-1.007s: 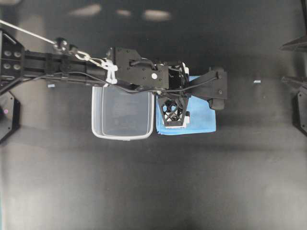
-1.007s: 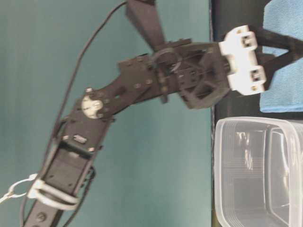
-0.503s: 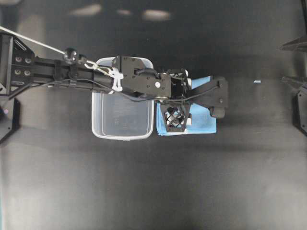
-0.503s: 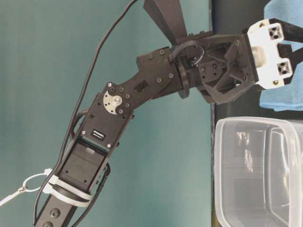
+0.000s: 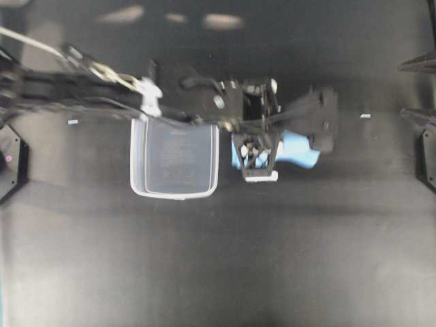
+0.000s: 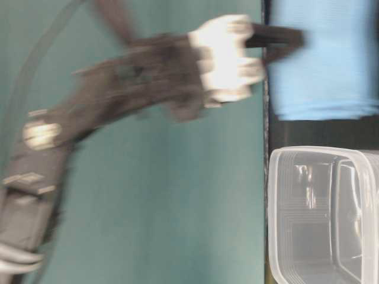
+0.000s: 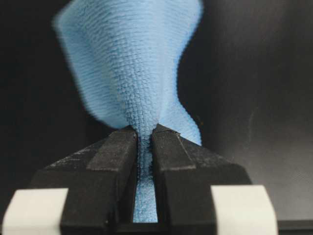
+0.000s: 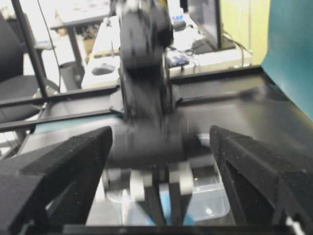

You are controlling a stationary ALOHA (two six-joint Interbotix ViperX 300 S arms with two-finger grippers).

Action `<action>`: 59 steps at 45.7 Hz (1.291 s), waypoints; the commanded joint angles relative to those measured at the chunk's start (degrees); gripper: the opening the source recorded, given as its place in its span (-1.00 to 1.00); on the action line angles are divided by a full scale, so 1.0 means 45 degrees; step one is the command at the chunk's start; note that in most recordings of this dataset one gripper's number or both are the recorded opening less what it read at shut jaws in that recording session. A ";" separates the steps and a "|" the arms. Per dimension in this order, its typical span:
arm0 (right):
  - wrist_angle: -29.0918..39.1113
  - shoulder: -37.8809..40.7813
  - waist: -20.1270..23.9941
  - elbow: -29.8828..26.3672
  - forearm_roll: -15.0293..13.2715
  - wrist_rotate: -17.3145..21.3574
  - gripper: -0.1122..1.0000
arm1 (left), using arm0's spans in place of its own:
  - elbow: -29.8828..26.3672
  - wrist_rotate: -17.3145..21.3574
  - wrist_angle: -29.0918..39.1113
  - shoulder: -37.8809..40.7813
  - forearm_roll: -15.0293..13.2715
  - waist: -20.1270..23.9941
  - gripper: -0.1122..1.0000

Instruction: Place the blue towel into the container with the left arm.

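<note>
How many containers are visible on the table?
1. The clear container stands on the table, just left of the towel in the overhead view. The left arm hides part of the table.

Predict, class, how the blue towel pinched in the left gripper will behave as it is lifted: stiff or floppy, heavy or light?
Probably floppy: the blue towel bunches into a soft fold where the left gripper pinches it. Likely light, since a narrow pinch seems to gather it. Its knobbly weave should resist slipping, though it may drape over the container rim.

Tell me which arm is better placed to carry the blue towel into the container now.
The left. Its claw is already shut on the blue towel, right beside the empty container. The right claw stands open and holds nothing.
</note>
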 commanded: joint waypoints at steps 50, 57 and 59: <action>-0.0098 0.0078 -0.0020 -0.0059 0.0059 0.0059 0.60 | 0.6055 -0.0234 0.1133 -0.7520 0.0039 0.0234 -0.69; -0.0117 0.0078 -0.0039 -0.0059 0.0039 0.0078 0.60 | 0.6289 -0.0098 0.0918 -0.7285 0.0039 0.0215 -0.69; -0.0117 0.0078 -0.0039 -0.0059 0.0059 0.0098 0.60 | 0.6406 -0.0078 0.0723 -0.7227 0.0039 0.0215 -0.69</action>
